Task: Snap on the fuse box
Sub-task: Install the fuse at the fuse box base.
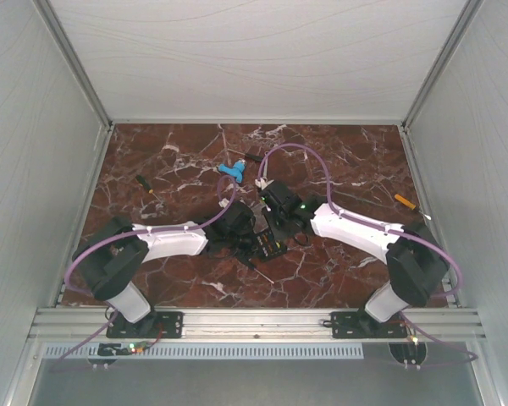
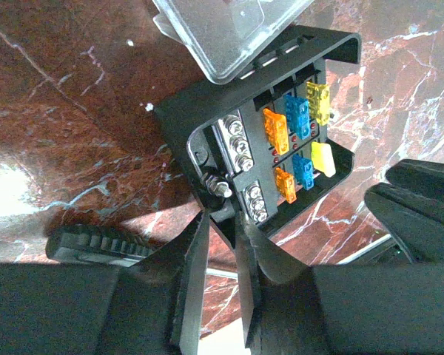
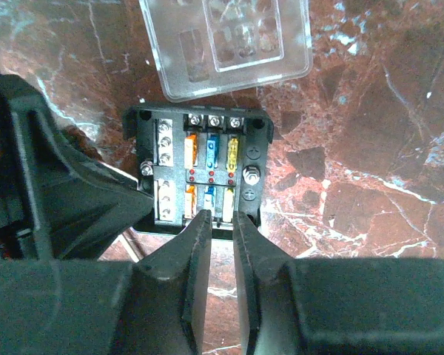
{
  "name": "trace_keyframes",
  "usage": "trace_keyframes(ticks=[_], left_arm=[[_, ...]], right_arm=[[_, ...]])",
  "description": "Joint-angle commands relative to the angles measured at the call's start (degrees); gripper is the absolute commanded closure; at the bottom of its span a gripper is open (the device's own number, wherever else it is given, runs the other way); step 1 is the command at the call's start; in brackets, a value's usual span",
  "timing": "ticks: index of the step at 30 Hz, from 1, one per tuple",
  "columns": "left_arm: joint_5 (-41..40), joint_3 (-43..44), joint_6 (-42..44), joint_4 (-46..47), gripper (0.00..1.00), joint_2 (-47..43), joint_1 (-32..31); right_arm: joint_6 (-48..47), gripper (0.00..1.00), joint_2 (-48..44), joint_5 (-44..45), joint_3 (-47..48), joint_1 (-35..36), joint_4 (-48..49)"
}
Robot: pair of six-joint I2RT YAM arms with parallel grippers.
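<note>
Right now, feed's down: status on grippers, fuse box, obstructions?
Left gripper pinching fuse box edge. Right gripper above the box, holding nothing. Clear lid off, lying beside box.

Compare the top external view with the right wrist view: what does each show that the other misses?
Top external only: the left arm and right arm whole, a blue plastic piece and a screwdriver on the table. Right wrist only: inside the fuse box, individual orange, blue and yellow fuses, and the clear lid lying off beside it. Both: the fuse box, uncovered.

Matt black plastic fuse box (image 3: 200, 174), clear glossy lid (image 3: 226, 48) (faintly cloudy), polished marble-look table (image 3: 370, 148)
</note>
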Motion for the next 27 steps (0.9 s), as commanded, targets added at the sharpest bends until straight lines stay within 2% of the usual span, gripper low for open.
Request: trace_keyframes(ticks=[1, 17, 27], left_arm=[[0.49, 0.42, -0.08, 1.7, 0.79, -1.38, 0.24], [0.66, 0.49, -0.16, 1.89, 0.79, -1.32, 0.26], [1.14, 0.07, -0.66, 2.33, 0.79, -1.46, 0.31]], right_arm=[[-0.58, 0.86, 2.18, -2.29, 1.74, -0.47, -2.76], [-0.27, 0.94, 6.06, -3.29, 1.98, -0.62, -2.87], [-0.92, 1.0, 7.93, -2.39, 2.56, -0.21, -6.61]])
